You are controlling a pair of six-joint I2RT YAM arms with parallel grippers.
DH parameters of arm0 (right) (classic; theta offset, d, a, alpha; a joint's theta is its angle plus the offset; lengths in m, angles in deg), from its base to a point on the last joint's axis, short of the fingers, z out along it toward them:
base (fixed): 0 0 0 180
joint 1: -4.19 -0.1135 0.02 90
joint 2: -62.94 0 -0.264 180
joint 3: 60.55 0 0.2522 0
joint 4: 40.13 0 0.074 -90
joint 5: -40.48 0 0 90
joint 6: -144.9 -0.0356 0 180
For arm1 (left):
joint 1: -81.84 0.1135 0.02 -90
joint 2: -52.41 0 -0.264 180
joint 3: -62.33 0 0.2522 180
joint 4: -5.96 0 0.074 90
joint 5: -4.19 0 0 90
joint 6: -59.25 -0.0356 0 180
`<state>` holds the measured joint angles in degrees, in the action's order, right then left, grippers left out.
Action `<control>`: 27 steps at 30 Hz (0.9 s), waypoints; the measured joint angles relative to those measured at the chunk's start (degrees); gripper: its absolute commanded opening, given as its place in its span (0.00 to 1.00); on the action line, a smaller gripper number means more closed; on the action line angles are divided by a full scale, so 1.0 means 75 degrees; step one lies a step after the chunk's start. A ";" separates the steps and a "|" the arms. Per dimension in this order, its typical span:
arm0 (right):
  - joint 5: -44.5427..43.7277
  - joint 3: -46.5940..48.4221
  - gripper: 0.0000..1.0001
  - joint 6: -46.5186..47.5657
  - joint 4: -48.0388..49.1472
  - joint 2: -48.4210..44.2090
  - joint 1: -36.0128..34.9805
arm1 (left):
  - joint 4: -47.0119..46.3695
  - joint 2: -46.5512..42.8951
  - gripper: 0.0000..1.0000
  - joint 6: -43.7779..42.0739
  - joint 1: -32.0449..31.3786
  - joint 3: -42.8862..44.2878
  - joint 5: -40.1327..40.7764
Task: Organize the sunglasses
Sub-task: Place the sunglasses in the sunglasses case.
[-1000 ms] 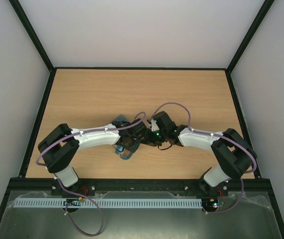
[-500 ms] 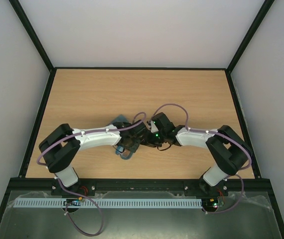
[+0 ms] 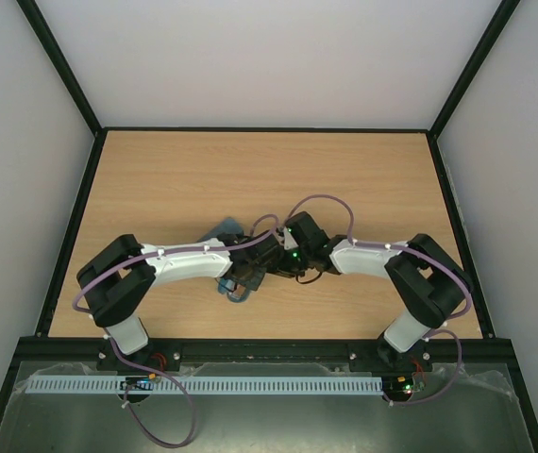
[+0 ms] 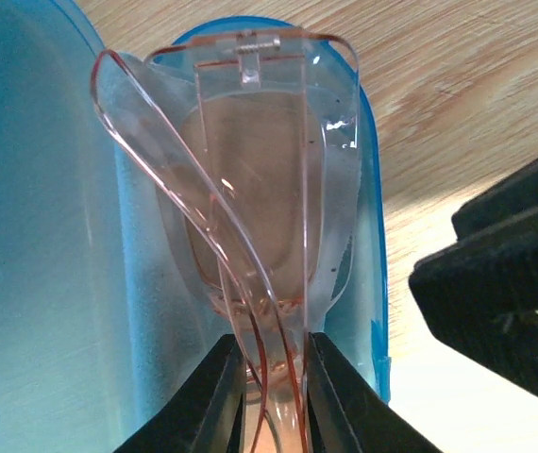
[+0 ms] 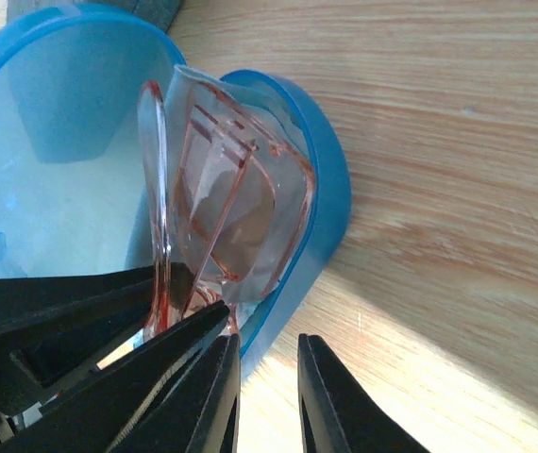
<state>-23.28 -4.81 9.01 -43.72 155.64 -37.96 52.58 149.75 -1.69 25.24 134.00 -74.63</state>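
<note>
The red-pink sunglasses [image 4: 250, 189] are folded and stand on end in the open blue case [image 4: 42, 236]. My left gripper [image 4: 272, 344] is shut on their lower end. In the right wrist view the sunglasses [image 5: 231, 189] lean against the rim of the blue case [image 5: 61, 189]. My right gripper [image 5: 267, 344] is slightly open and empty, just outside the case rim, over bare wood. Its fingers [image 4: 505, 283] show at the right of the left wrist view. From above, both grippers [image 3: 250, 269] [image 3: 283, 264] meet at the table's middle. The orange pair is out of view.
A dark grey-green object [image 3: 226, 226] lies just behind the case, partly under the left arm. The blue case's near end [image 3: 236, 291] sticks out below the left wrist. Black frame rails [image 3: 71, 236] border the wooden table [image 3: 269, 179].
The right wrist has shifted slightly to the left. The left gripper's hold on the sunglasses looks unchanged.
</note>
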 measured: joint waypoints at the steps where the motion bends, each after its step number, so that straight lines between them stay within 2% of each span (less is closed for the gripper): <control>1: -0.0017 0.0015 0.19 0.0015 -0.0006 0.0006 0.0000 | 0.0023 0.0000 0.23 0.0012 0.0000 0.0000 0.0003; 10: -0.0224 0.0487 0.19 0.0187 -0.0192 0.0449 0.0000 | 0.0140 0.0000 0.31 0.0160 -0.0003 -0.0029 0.0122; 27: -0.0306 0.0557 0.19 0.0280 -0.0262 0.0510 0.0000 | 0.0705 -0.0230 0.39 0.0306 -0.0192 0.0157 0.0137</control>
<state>-25.57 -0.64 11.11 -45.69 159.47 -37.96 57.87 148.02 0.60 23.80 135.18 -73.60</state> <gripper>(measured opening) 0.190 0.382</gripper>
